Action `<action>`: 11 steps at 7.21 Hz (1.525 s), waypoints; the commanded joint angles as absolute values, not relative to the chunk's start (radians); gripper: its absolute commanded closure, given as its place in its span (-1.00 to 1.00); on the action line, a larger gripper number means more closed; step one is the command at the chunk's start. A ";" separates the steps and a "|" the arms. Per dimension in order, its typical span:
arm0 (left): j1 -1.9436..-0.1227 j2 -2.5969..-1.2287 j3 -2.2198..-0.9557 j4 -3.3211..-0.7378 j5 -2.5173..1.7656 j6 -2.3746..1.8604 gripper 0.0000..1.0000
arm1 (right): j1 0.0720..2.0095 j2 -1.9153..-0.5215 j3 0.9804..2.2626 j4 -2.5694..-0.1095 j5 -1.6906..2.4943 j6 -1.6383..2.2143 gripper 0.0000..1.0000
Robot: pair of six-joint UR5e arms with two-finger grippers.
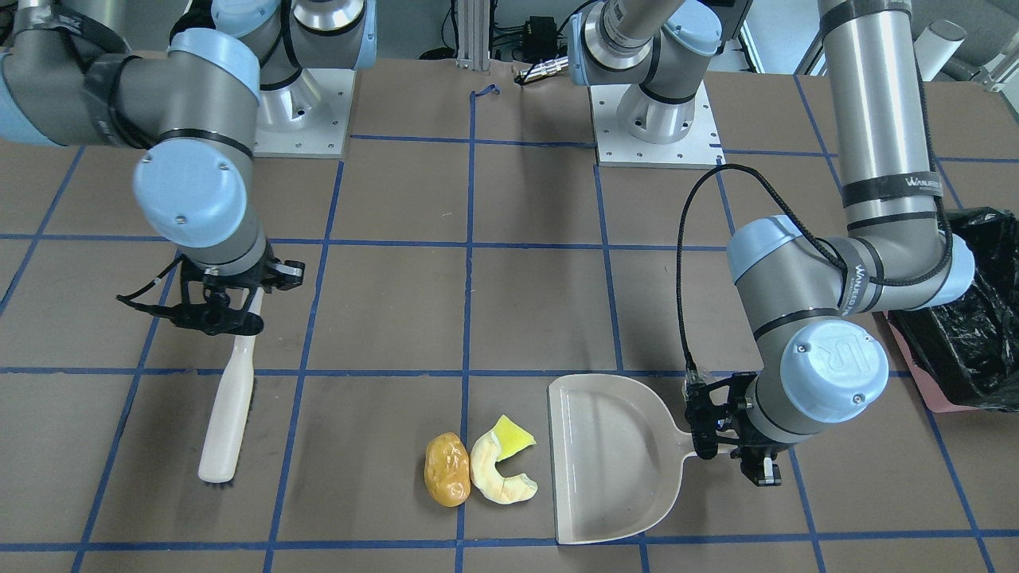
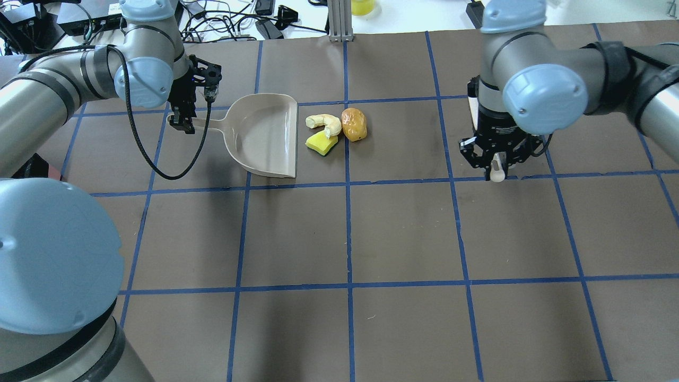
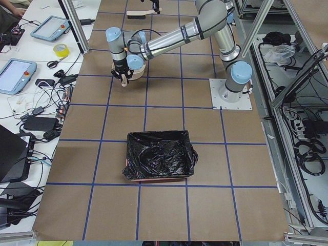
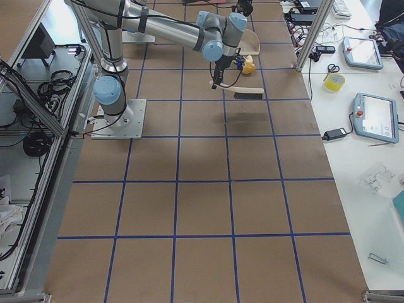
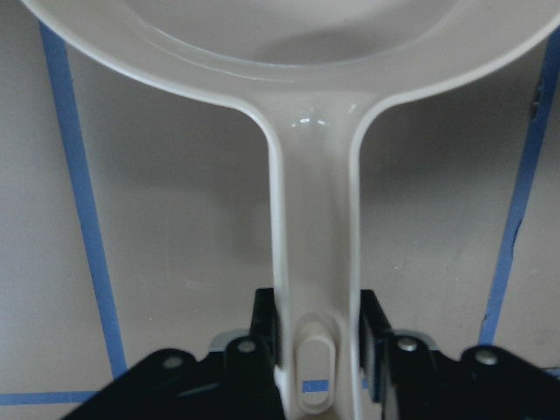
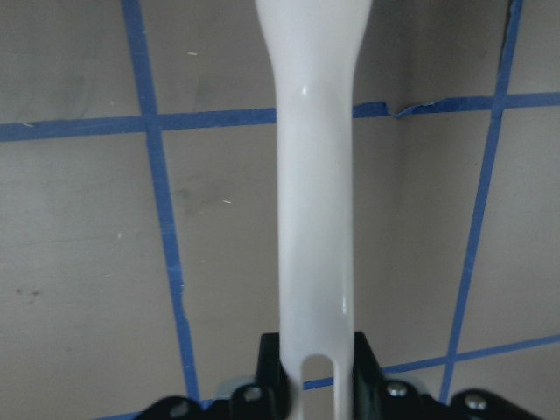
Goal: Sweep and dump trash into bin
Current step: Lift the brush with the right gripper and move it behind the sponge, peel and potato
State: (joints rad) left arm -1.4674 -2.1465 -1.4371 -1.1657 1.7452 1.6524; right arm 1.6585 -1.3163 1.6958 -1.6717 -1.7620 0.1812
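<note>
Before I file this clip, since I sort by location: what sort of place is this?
Likely a robotics lab: two arms bolted to a table gridded in blue tape, with teach pendants and loose cables on the side bench.

The bin is running off the front view's right edge and hiding partly behind the left arm; overhead, the right gripper is covering nearly all the brush, just the handle tip peeking out
</note>
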 commanded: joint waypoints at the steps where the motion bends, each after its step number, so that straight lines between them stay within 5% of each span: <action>1: -1.466 -2.151 -1.436 -1.166 1.746 1.643 0.96 | 1.854 -1.220 1.610 -1.643 -1.766 0.369 0.71; 11: -1.467 -2.154 -1.436 -1.167 1.772 1.640 0.95 | 1.988 -0.996 1.404 -1.623 -1.723 0.598 0.85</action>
State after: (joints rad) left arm -1.4669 -2.1526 -1.4371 -1.1674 1.7708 1.6398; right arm 1.9827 -1.0045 1.4076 -1.6147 -1.7228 0.5913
